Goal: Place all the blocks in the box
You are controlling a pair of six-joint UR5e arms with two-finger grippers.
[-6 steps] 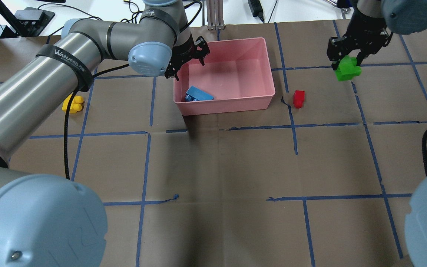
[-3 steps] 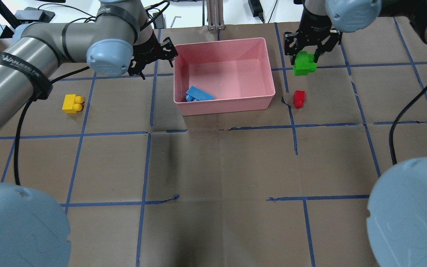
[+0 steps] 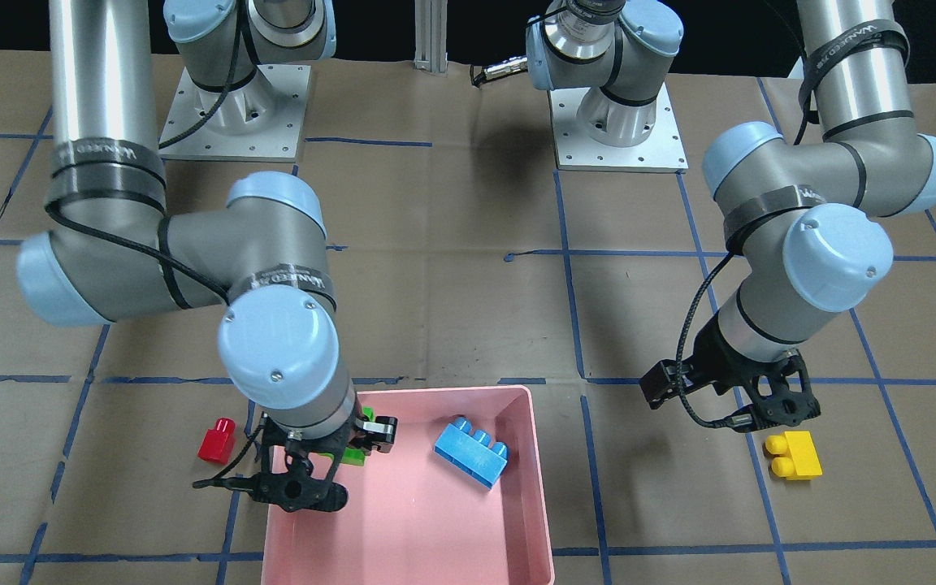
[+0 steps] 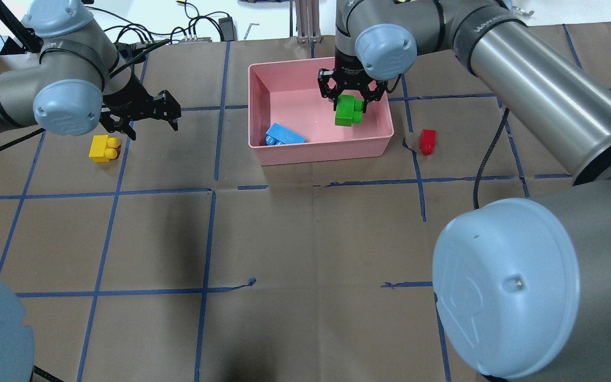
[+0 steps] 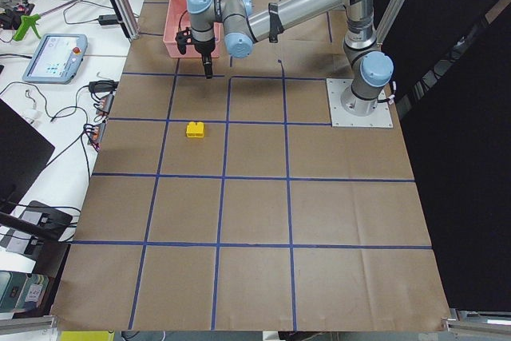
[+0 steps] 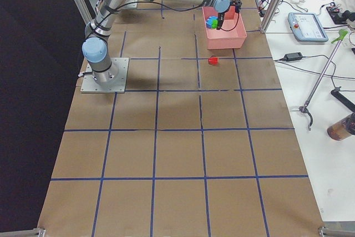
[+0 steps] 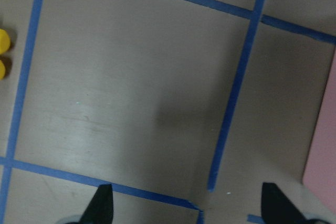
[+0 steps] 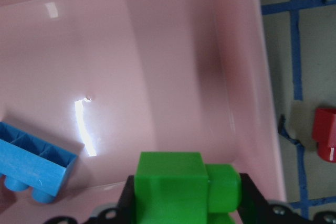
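The right gripper (image 4: 350, 105) hangs over the box (image 4: 326, 149), its jaws partly open around the green block (image 4: 347, 113), which sits between the fingers w/ its studs pointing sideways toward the box's right wall. The right wrist cam shows the block above the pink floor, near that right wall (how far above the floor it hangs can't be told). The blue block (image 4: 285, 134) is inside the box already, lying tilted in the near-left corner, one end close to the left wall, studs facing the near wall. The red block (image 4: 427, 141) lies on the brown paper table (image 4: 305, 239) outside the box, near its right wall, approx. level w/ the near-right corner and not touching it. On the other side, the yellow block (image 4: 103, 148) rests on the table well apart from the box, studs facing toward the box, just beside a blue tape line (image 4: 120, 159). The left gripper (image 4: 153, 127) hovers over bare paper between the yellow block and the box, nearer the yellow block, jaws spread wide w/ nothing in them. Its wrist cam shows both fingertips far apart at the bottom edge, the yellow studs at the far left edge and a strip of the box at the right.
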